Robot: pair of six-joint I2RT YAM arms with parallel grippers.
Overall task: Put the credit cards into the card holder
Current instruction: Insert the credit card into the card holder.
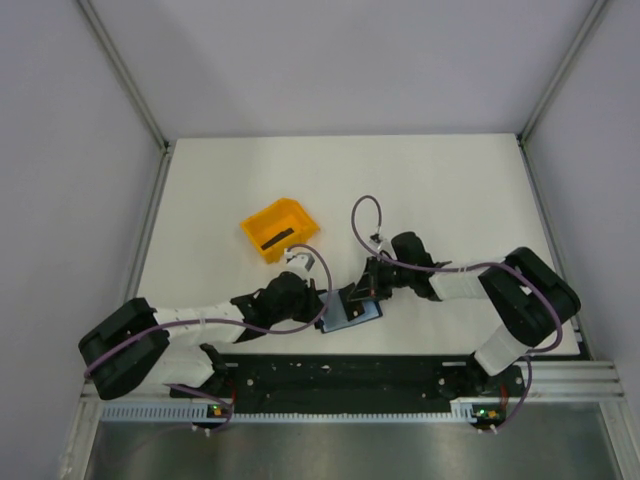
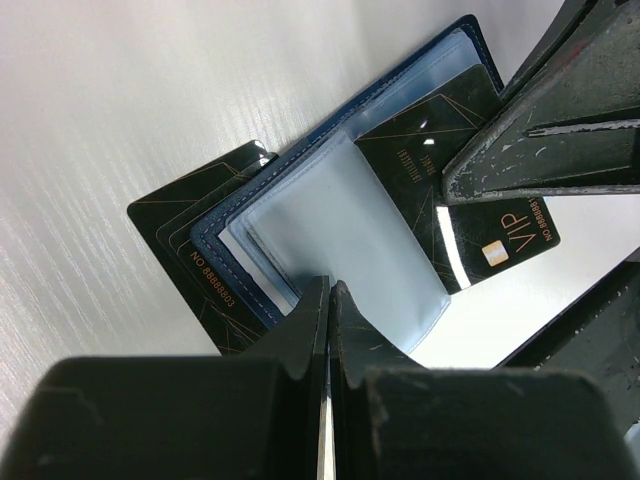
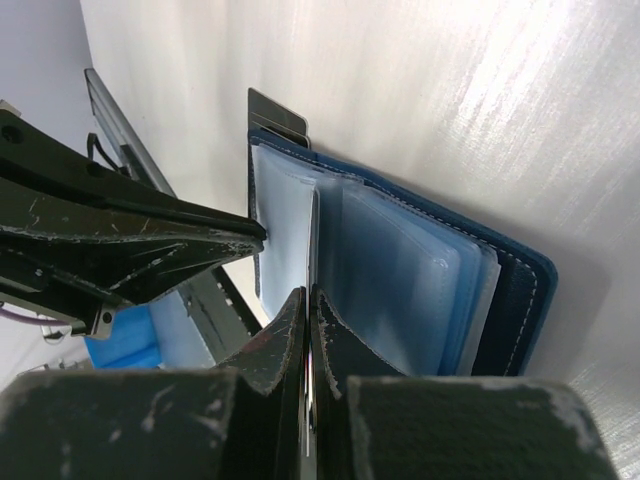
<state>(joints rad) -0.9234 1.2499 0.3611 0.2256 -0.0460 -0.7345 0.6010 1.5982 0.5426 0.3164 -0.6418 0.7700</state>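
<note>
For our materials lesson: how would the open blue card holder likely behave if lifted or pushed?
Its clear sleeves bow, so likely floppy. The card holder looks thin, probably light. On the smooth table it may slide.

Reaching in low from both sides toward the middle. Stretched out rightward with left arm [image 1: 200, 325], forearm near flat. Folded back at the elbow with right arm [image 1: 462, 286], forearm running leftward. Meeting almost tip to tip with left gripper [image 1: 318, 300] and right gripper [image 1: 368, 290]. Clamped fully closed on both, fingers [image 2: 305, 340] pressed together, slanted down.
</note>
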